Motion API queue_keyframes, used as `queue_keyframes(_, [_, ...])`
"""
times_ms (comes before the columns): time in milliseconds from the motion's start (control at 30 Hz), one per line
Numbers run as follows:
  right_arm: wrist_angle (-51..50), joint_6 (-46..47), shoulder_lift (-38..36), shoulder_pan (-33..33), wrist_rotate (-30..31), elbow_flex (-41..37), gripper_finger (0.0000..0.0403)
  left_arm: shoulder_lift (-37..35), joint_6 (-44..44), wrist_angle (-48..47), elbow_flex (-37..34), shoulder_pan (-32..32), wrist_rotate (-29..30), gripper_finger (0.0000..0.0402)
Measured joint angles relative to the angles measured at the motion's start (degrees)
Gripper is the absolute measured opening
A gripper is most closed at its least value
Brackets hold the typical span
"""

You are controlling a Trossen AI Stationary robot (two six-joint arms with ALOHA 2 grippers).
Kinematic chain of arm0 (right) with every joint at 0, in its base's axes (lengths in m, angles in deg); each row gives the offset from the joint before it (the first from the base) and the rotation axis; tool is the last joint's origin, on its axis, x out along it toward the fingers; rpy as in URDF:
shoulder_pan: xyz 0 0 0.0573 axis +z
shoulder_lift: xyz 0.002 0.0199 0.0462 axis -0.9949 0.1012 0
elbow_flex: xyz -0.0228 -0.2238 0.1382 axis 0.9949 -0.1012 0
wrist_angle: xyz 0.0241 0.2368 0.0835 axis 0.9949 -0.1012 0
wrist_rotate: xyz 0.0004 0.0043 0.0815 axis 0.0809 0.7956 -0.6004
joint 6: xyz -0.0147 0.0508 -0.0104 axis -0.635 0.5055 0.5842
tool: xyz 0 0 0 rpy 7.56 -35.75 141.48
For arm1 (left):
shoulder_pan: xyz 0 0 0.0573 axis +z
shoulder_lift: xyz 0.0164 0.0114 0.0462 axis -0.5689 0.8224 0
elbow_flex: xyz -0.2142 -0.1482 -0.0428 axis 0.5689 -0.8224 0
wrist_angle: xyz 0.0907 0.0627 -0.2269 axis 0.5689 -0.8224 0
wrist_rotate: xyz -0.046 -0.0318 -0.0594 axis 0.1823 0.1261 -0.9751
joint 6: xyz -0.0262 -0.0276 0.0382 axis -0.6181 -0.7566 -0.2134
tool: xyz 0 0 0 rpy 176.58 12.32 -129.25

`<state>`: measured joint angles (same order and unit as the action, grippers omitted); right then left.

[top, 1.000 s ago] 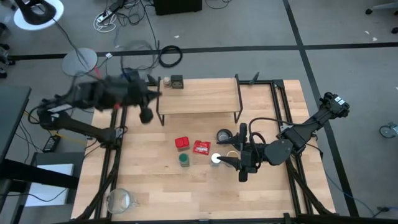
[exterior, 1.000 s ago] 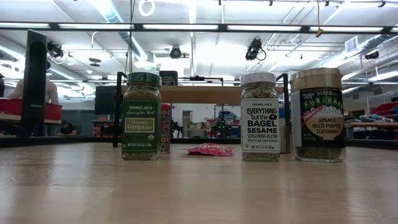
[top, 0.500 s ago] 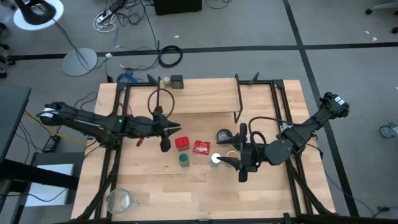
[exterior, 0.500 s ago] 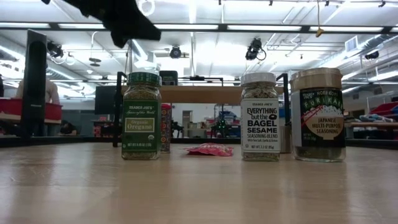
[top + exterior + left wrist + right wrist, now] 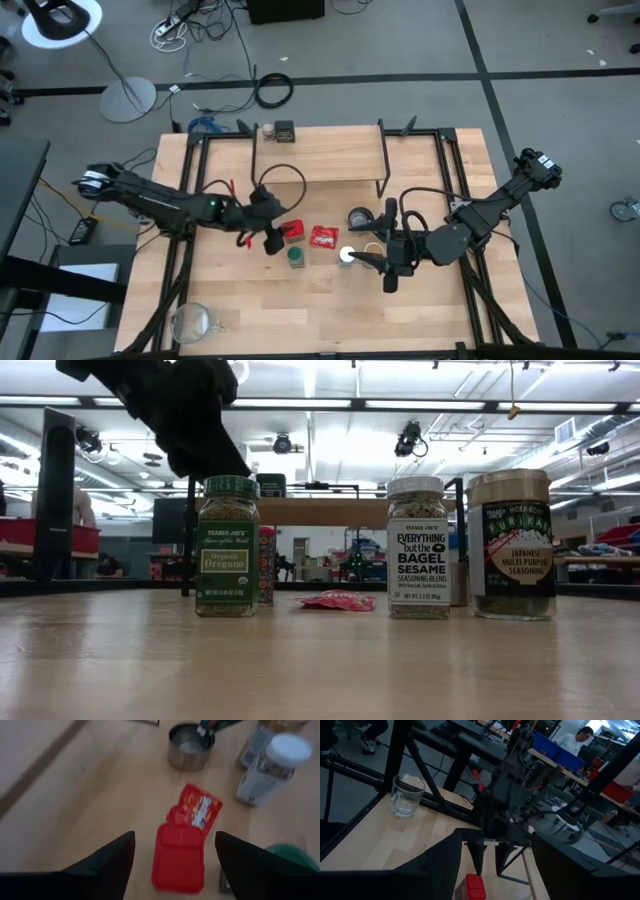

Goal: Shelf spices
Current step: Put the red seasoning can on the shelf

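The left arm, a second ago up beside the shelf (image 5: 320,155), now reaches low over the table, and its left gripper (image 5: 273,237) sits just beside the red tin (image 5: 292,231), on the side away from the flat red packet (image 5: 324,237). Its fingers (image 5: 95,870), now spread apart, frame the red tin in the left wrist view. In the low view the gripper, absent a second ago, now hangs above and just left of the green jar (image 5: 228,546).

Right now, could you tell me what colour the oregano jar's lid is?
Green; the oregano jar shows it best in the low view.
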<state>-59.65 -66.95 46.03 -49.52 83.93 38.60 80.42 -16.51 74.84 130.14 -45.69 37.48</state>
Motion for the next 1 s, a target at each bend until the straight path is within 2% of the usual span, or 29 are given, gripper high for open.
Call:
queue_keyframes(567, [-0.08, -0.37, 0.00, -0.02, -0.02, 0.00, 0.0240, 8.58, -2.50, -2.38, 0.65, -1.19, 1.24, 0.0285])
queue_keyframes(1000, [-0.15, -0.44, -0.01, 0.00, -0.02, 0.00, 0.0240, 9.05, -3.58, -1.23, 1.08, -2.63, 0.44, 0.0285])
